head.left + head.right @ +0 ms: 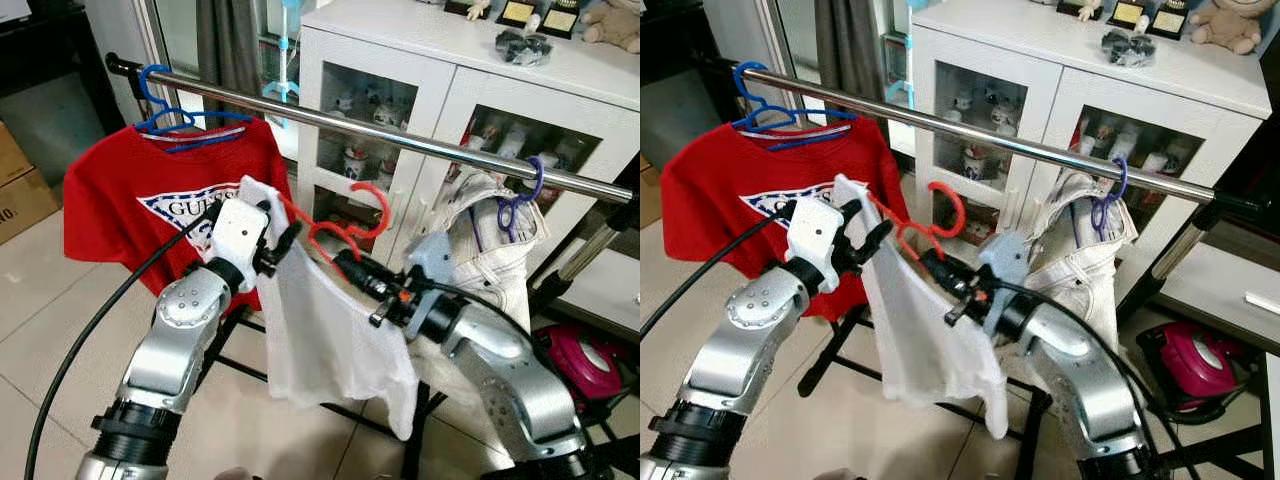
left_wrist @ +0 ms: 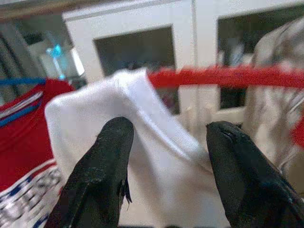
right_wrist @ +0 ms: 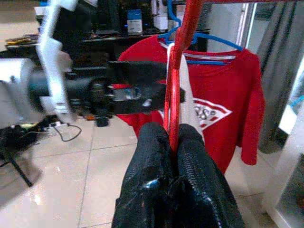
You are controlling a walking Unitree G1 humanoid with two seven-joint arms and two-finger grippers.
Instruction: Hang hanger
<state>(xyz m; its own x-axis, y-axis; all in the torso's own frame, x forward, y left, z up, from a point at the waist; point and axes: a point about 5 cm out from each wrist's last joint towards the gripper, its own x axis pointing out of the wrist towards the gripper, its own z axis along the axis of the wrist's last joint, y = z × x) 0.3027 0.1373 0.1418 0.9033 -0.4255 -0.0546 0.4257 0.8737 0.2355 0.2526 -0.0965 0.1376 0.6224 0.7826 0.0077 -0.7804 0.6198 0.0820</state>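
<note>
Closest to the camera, both arms are reaching forward together, only the right one carrying the load. The right hand (image 3: 173, 142) is clenching the red hanger (image 1: 340, 225) by its lower wire, fingers pressed tight on it so the hook is standing upward, ready for the rail. The left hand (image 2: 166, 156) is sitting at the other shoulder of the hanger with its fingers (image 2: 102, 166) spread apart either side of the white garment (image 1: 320, 330), apparently steadying the cloth rather than gripping it, so the fabric isn't sliding off while it's being carried. The garment is draping down between the two arms, clear of the floor. The hanger's hook is hovering below the metal rail (image 1: 400, 135), near it but not yet over it, so the lift and hooking look like the step in hand. Further along, a red T-shirt (image 1: 130, 190) is hanging on a blue hanger (image 1: 165, 110) at the robot's left, and a pale garment (image 1: 490, 240) on a purple hanger (image 1: 520, 195) at the right, leaving an open stretch of rail between them. Behind it all, a white cabinet (image 1: 430, 60) is standing.
</note>
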